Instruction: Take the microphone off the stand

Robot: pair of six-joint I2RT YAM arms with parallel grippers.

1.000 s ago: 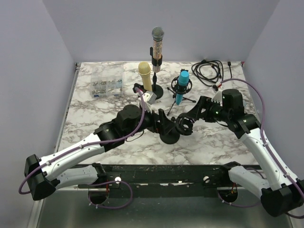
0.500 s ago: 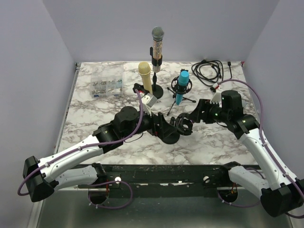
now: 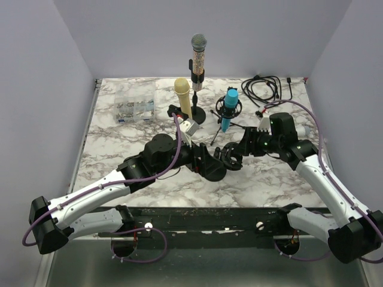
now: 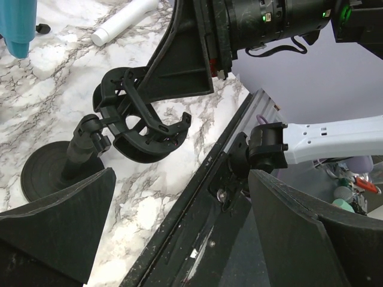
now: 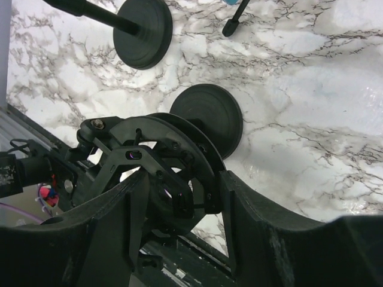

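A black stand with a round base [image 3: 213, 172] carries a black shock-mount ring [image 3: 230, 158] at the table's middle. My right gripper [image 3: 239, 149] is closing on that ring; in the right wrist view its fingers [image 5: 134, 203] close in on the ring [image 5: 173, 155] from both sides. No microphone shows inside the ring [image 4: 140, 119]. My left gripper [image 3: 205, 159] is open beside the stand's post, and its jaws [image 4: 179, 179] stand wide apart and empty just past the base [image 4: 48, 173]. Behind stand a gold microphone [image 3: 182, 95], a glittery microphone [image 3: 198, 57] and a blue microphone [image 3: 228, 110].
A clear plastic box [image 3: 134, 109] lies at the back left. A coiled black cable [image 3: 263, 89] lies at the back right. A white tube [image 4: 124, 21] lies on the marble near the blue microphone's tripod. The table's black front rail [image 4: 197, 197] is close under my left gripper.
My right gripper has come down a little, closing on the ring. My left gripper has edged slightly toward the stand.
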